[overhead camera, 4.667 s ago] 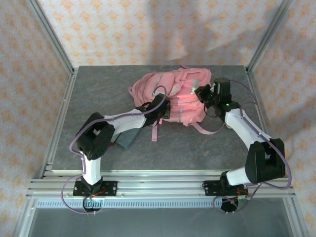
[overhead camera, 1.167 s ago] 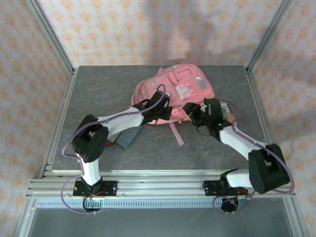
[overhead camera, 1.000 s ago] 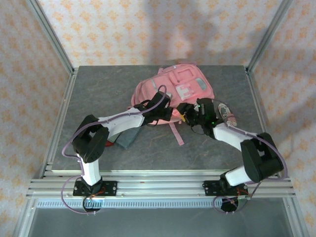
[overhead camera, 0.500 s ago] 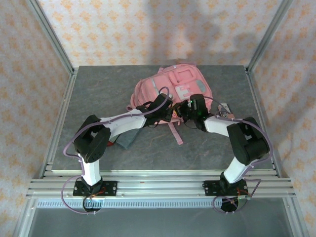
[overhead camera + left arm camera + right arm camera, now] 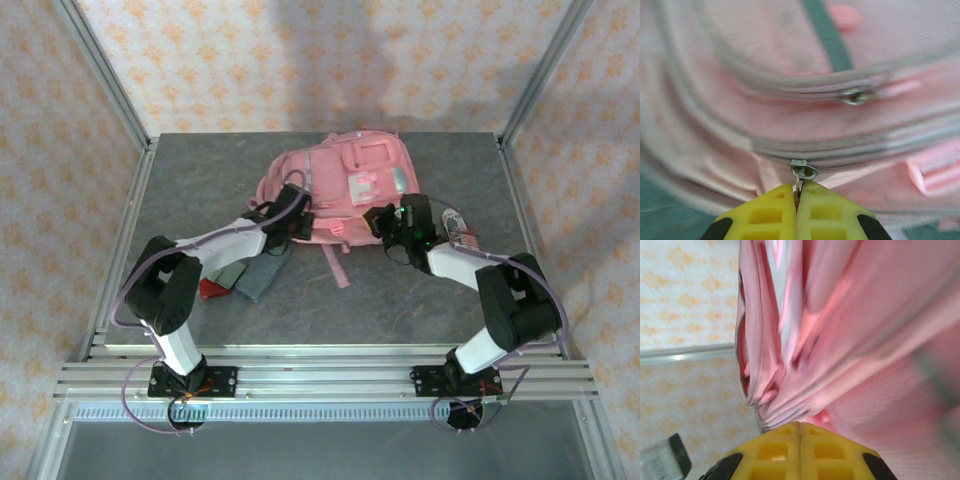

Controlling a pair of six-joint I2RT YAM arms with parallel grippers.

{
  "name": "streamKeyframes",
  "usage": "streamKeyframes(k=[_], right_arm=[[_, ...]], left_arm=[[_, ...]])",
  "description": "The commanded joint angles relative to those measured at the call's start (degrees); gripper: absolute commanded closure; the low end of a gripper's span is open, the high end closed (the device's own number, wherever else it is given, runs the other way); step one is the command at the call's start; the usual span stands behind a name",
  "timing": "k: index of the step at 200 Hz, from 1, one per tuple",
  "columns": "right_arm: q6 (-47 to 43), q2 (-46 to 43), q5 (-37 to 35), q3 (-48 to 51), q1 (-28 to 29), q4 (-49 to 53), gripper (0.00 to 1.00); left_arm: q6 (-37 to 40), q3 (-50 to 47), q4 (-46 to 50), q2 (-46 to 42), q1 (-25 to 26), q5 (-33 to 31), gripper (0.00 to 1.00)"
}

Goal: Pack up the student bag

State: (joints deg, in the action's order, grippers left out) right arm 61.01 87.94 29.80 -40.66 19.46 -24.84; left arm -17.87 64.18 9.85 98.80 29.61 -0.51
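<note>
The student bag (image 5: pixel 352 182), pink with teal and white patches, lies flat at the back middle of the table. My left gripper (image 5: pixel 299 222) is at its near left edge. In the left wrist view the yellow fingers (image 5: pixel 765 215) are shut on the metal pull of a zip slider (image 5: pixel 804 170) on the grey zip trim. A second slider (image 5: pixel 855 96) sits on the zip above. My right gripper (image 5: pixel 379 222) is at the bag's near right edge. In the right wrist view its fingertips (image 5: pixel 800 425) are pressed together, with bunched pink fabric (image 5: pixel 790 385) converging into them.
A grey-blue flat item (image 5: pixel 262 275) and a red item (image 5: pixel 212 288) lie on the table under the left arm. A small patterned object (image 5: pixel 457 226) lies right of the right gripper. A pink strap (image 5: pixel 336 262) trails toward the front. Metal frame posts stand at the table corners.
The bag has shifted left and turned on the table. My left gripper has moved left with the zip pull. The right gripper, open a second ago, is shut at the bag's edge.
</note>
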Motion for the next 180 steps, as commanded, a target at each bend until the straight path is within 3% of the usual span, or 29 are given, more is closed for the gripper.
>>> streamKeyframes(k=[1,43,75,114,138,180], right_arm=[[-2.2,-2.4,-2.3,0.8,-0.7,0.4,1.0],[-3.3,-0.7,1.2,-0.8,-0.4,0.4,1.0],[-3.7,0.1,3.9,-2.2,3.3,1.5,0.64],[0.5,3.5,5.1,-3.4,6.7,-3.1,0.5],[4.0,7.4,4.6,-5.8,7.9,-4.4,0.44],[14.2,13.2,0.5,-8.9,8.4,-7.4,0.45]], left_arm=[[1.0,-1.6,1.5,-3.1,-2.7,-3.9,1.0],[0.6,-2.3,1.2,-4.5,0.5,-0.3,1.0],[1.1,0.4,2.4,-3.8,2.4,-0.2,1.0],[0.6,1.5,2.0,-3.1,3.6,2.8,1.0],[0.3,1.4,1.6,-2.7,5.2,3.4,1.0],[-0.5,0.4,0.7,-2.1,6.6,3.9,1.0]])
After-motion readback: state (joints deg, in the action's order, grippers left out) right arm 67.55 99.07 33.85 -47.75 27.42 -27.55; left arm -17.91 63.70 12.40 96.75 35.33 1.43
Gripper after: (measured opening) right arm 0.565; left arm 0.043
